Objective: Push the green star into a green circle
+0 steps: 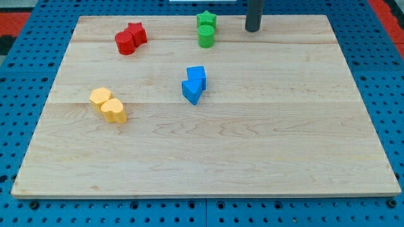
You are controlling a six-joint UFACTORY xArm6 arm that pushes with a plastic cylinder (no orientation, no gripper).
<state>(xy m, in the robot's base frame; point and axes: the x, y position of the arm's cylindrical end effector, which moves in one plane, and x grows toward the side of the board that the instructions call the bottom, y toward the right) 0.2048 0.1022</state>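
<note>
The green star [206, 19] sits near the top edge of the wooden board [265, 151], touching the green circle [206, 36] just below it. My tip [252, 28] stands to the right of both green blocks, a short gap away, touching neither.
A red star [136, 33] and red circle [125, 43] touch at the top left. A blue cube [197, 75] and blue triangle [192, 91] touch at the centre. A yellow hexagon [100, 97] and yellow heart [114, 110] touch at the left. Blue pegboard [25, 75] surrounds the board.
</note>
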